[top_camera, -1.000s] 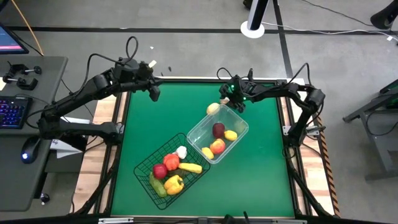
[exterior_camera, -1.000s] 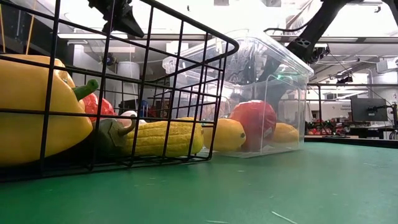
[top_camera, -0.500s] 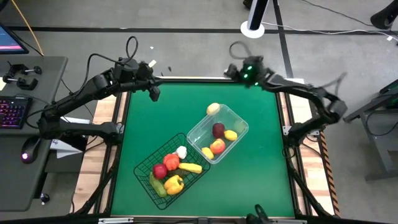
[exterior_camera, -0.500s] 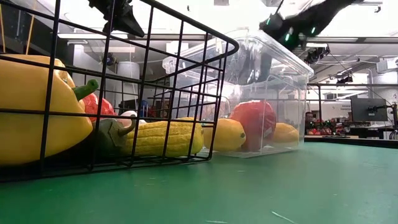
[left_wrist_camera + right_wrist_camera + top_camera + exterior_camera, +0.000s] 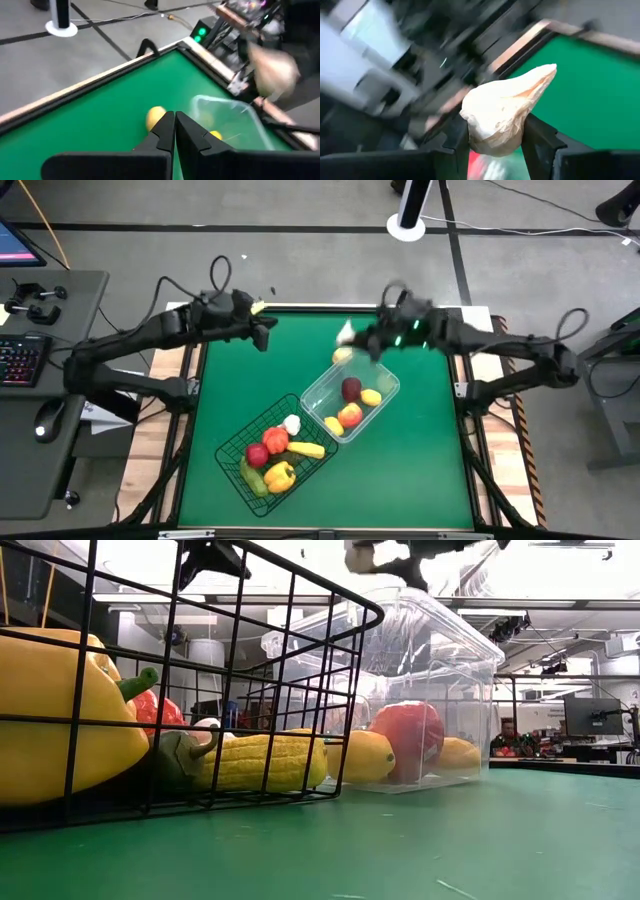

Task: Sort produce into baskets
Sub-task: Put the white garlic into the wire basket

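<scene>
Left gripper [image 5: 262, 338] is closed and empty, waiting over the table's far left corner. The wire basket [image 5: 232, 452] already holds a yellow pepper [image 5: 279, 475], a corn cob [image 5: 306, 449], red and green pieces, and a white one. The clear bin [image 5: 385, 373] holds four fruits, including a red apple [image 5: 351, 388]. One yellowish fruit [image 5: 342, 354] sits loose on the green mat just beside the bin. Right gripper [image 5: 495, 137] is clamped on a garlic bulb [image 5: 505, 107], in the air near the bin's far end. Sorting looks nearly done: two pieces left.
</scene>
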Action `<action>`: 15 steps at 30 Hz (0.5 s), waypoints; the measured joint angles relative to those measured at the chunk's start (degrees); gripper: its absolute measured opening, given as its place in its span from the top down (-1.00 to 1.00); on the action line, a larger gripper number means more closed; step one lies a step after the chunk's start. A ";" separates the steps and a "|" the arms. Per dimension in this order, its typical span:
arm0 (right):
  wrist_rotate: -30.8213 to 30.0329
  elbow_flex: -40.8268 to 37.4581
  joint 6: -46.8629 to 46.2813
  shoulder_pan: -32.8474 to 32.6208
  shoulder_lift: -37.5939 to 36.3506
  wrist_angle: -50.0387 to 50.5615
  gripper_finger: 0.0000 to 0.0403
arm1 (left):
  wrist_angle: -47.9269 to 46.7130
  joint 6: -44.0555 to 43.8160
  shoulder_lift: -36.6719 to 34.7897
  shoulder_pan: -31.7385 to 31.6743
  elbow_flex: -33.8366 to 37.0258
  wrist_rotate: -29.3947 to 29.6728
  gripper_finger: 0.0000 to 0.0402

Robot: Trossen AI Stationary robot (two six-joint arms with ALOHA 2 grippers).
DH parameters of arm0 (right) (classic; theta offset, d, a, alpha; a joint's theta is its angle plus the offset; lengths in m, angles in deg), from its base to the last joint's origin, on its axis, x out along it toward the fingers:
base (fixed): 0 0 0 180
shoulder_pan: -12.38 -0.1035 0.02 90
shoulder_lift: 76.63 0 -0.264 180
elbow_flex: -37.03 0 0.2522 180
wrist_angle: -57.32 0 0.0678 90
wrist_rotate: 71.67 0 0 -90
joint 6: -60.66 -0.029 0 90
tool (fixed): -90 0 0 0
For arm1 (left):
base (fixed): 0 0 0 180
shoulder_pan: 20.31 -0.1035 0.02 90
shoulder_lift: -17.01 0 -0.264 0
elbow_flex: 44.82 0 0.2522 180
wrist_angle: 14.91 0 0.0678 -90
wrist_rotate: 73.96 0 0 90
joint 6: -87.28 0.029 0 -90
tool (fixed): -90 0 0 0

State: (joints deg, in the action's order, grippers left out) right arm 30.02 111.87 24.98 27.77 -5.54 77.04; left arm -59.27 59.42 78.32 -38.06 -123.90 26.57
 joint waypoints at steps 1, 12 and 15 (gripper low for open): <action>-0.69 0.00 0.92 -3.13 0.73 -0.35 0.38 | 0.95 -1.34 0.50 1.52 0.00 0.93 1.00; -9.25 -0.04 4.52 -27.74 16.28 -20.39 0.37 | 11.18 -7.95 7.44 12.51 0.00 3.35 1.00; -10.56 0.06 3.12 -29.94 20.62 -24.36 0.26 | 13.14 -8.11 8.32 12.71 0.00 3.35 1.00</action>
State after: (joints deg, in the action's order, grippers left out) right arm 19.46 111.93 28.10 -2.17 15.07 52.68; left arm -46.13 51.31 86.64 -25.35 -123.90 29.93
